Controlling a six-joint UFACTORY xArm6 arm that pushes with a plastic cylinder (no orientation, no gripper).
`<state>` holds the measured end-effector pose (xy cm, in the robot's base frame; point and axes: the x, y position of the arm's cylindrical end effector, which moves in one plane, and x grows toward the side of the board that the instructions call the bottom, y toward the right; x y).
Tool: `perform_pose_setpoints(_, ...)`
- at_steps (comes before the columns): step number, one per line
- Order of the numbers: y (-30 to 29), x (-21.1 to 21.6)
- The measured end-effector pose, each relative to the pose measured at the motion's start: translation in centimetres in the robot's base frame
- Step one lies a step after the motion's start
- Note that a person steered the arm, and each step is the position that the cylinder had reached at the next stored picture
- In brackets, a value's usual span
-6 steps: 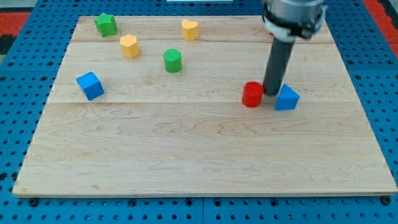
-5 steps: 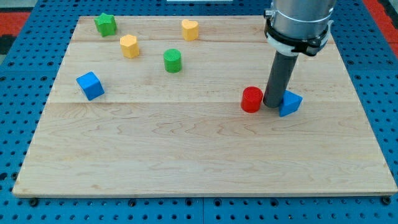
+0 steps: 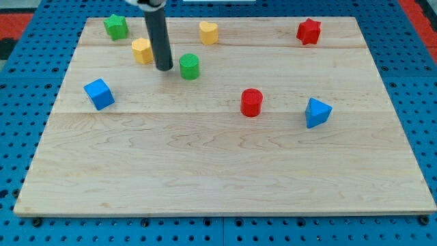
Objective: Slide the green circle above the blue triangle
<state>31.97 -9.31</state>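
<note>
The green circle (image 3: 190,66) stands on the wooden board (image 3: 218,171) in the upper left middle. The blue triangle (image 3: 317,113) lies at the view's right, well below and right of the circle. My tip (image 3: 164,69) rests on the board just left of the green circle, close to it, with a small gap; the rod rises to the view's top and covers part of the yellow hexagon.
A yellow hexagon (image 3: 141,50) sits just left of the rod. A yellow heart (image 3: 208,32), a green star (image 3: 116,26) and a red star (image 3: 308,31) line the top. A blue cube (image 3: 100,93) is at the left, a red cylinder (image 3: 252,102) mid-right.
My tip left the gap between the red cylinder and blue triangle and crossed to the left of the green circle. The red cylinder sits further left. The red star is uncovered.
</note>
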Motion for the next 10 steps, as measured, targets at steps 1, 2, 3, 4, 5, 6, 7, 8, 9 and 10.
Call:
perform_pose_setpoints(1,8.6,1.0)
perform_pose_setpoints(2,6.0,1.7)
perform_pose_setpoints(3,3.6,4.3)
perform_pose_setpoints(4,11.4,4.8)
perform_pose_setpoints(5,18.4,4.8)
perform_pose_setpoints(6,18.2,5.5)
perform_pose_setpoints(7,22.9,5.6)
perform_pose_setpoints(8,23.8,5.9)
perform_pose_setpoints(9,22.7,6.0)
perform_pose_setpoints(10,22.2,6.0)
